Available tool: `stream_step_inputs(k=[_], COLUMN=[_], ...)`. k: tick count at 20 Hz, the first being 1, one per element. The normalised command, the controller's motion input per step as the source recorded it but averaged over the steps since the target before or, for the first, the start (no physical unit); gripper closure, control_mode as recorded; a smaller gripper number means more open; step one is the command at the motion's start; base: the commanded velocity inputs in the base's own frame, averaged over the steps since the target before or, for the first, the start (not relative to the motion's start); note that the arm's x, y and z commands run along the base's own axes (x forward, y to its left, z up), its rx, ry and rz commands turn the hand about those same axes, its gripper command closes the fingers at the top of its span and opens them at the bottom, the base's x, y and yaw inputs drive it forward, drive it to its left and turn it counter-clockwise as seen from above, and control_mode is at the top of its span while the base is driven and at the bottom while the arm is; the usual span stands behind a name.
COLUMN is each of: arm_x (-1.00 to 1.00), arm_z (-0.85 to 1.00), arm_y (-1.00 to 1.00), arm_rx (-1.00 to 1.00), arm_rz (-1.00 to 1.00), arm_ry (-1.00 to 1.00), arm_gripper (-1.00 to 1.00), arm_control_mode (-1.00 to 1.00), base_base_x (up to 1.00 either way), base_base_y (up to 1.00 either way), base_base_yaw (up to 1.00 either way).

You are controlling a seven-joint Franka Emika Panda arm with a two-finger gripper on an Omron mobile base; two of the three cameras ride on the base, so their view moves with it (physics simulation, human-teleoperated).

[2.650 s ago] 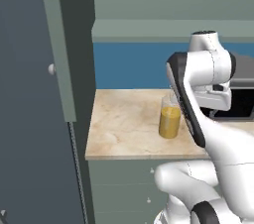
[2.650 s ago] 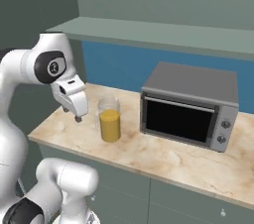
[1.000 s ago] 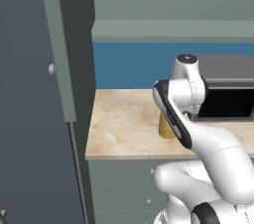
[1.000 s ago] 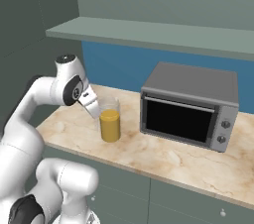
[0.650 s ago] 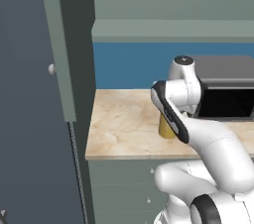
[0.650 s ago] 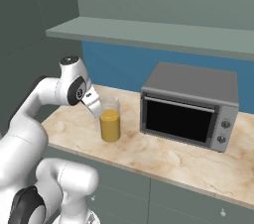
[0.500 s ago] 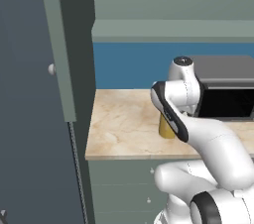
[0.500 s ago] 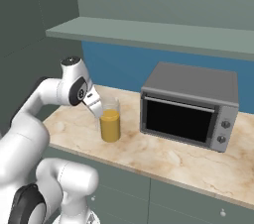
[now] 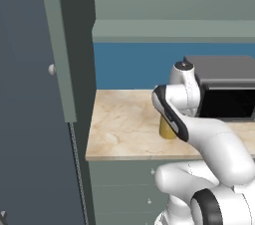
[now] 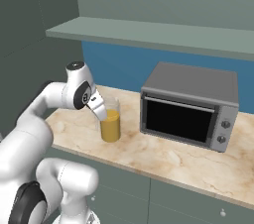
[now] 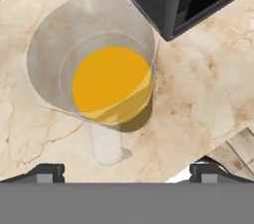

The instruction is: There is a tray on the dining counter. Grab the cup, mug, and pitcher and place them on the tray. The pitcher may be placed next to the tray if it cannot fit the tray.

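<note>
The pitcher stands upright on the marbled desk in the left centre of the right base view, just left of a grey toaster oven with a dark glass door; it is clear glass, orange-yellow in its lower part; behind it runs a blue backsplash under a grey-green shelf. In the left base view only the pitcher's orange base shows at centre right, the white arm crossing in front of it; a tall dark cabinet takes the left of that frame. The end effector hangs tilted at the pitcher's upper left side in the right base view, right at the rim; whether it touches the glass cannot be told. In the hand view the pitcher sits upper centre, seen from above with its orange disc of liquid inside the clear wall; the two dark fingertips rise at the bottom corners, spread wide apart and holding nothing; the oven's dark corner fills the upper right.
</note>
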Motion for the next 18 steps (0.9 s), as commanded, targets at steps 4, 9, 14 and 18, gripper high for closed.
stream_step_inputs(k=[4, 9, 14, 18], arm_x=[0.22, 0.19, 0.09, 0.08], arm_z=[-0.10, -0.11, -0.15, -0.15], arm_y=[0.00, 0.00, 0.00, 0.00], arm_rx=[0.00, 0.00, 0.00, 0.00], arm_rz=[0.00, 0.00, 0.00, 0.00], arm_ry=[0.00, 0.00, 0.00, 0.00], arm_gripper=[-1.00, -1.00, -1.00, -1.00], arm_control_mode=[-1.00, -1.00, -1.00, -1.00], base_base_x=[0.00, 0.00, 0.00, 0.00], base_base_y=[0.00, 0.00, 0.00, 0.00], base_base_yaw=[0.00, 0.00, 0.00, 0.00])
